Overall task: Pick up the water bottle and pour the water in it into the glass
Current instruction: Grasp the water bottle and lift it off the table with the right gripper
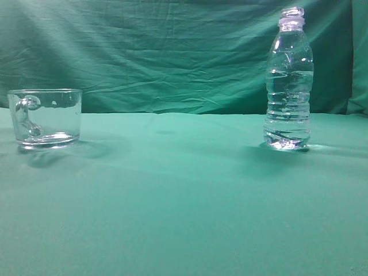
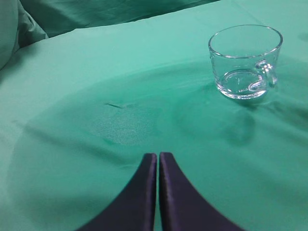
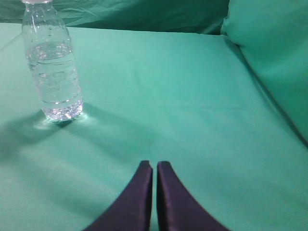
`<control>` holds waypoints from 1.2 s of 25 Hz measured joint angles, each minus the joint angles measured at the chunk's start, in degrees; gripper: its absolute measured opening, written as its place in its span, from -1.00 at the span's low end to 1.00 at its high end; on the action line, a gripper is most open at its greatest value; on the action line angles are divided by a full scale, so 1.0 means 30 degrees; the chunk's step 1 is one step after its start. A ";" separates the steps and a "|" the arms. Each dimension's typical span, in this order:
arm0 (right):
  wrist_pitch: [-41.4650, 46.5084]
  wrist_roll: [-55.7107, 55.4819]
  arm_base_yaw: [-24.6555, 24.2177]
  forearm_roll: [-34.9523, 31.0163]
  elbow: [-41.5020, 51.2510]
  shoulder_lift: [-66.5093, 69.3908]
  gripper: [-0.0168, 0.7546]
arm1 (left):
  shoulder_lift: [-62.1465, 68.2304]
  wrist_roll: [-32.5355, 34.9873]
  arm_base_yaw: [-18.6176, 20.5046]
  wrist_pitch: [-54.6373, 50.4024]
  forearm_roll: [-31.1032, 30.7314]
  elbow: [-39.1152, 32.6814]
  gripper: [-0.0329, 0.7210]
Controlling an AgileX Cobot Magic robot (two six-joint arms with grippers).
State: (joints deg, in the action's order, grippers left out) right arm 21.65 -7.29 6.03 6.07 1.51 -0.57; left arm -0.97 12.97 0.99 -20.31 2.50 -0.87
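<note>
We start with the green cloth (image 1: 184, 201), which covers the table and rises as a wrinkled backdrop behind it. Nothing else sits on it but the two task items, well apart.

The water bottle (image 1: 288, 80) stands upright at the right of the exterior view, no cap visible above its pale neck ring. The water (image 1: 287, 109) shows only as glints and a faint surface line in the upper body, so we judge it mostly full. In the right wrist view it stands ahead and to the left (image 3: 53, 67).

The glass (image 1: 46, 118) sits at far left, upright and empty as far as we can tell, handle toward the camera. The left wrist view has it ahead and to the right (image 2: 245, 62).

The left gripper (image 2: 158, 166) and right gripper (image 3: 154, 173) each show dark fingers pressed together, clenched on nothing, well short of their items.

Handling, as we judge it: the bottle is thin plastic, light apart from its water, smooth and likely slippery. With no cap, a hard squeeze could push water out. We would take it at the ribbed waist, where the ridges give purchase and the wall is stiffer. The glass is rigid and breakable, so keep the neck clear of its rim.
</note>
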 joint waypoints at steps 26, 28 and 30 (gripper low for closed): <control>0.0000 0.0000 0.0000 0.0037 0.0000 0.0000 -0.96 | 0.0000 0.0000 0.0000 0.0000 0.0000 0.0000 -0.91; -0.0180 0.0000 0.0000 0.0105 0.0000 0.0000 -0.96 | 0.0000 0.0000 0.0000 0.0000 0.0000 0.0000 -0.91; -0.1226 -0.0386 0.0000 -0.0055 0.0000 0.0000 -0.96 | 0.0000 0.0000 0.0000 0.0000 0.0000 0.0000 -0.91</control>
State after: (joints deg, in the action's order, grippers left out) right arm 17.97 -8.45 6.03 5.91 1.51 -0.57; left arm -0.97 12.97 0.99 -20.31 2.50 -0.87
